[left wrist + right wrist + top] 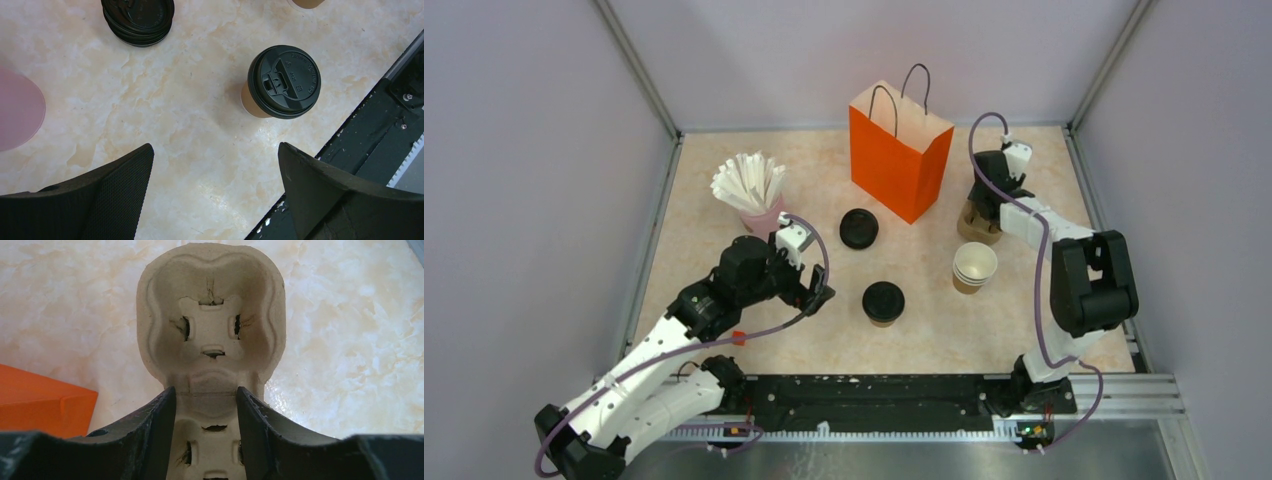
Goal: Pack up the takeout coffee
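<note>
left gripper (215, 150), spread wide and empty, just beside takeout coffee (281, 82): centre jaws on its paper body, squeeze gently. right gripper (205, 390), well beyond the coffee, is part open above pulp carrier (210, 315).

Only one item carries marks: the black lid of the takeout coffee (284, 80). In the left wrist view I see an embossed triangle sign near the sip tab, raised lettering curving along the lid rim and two small raised characters beside the tab. They are too small for me to read.
</note>
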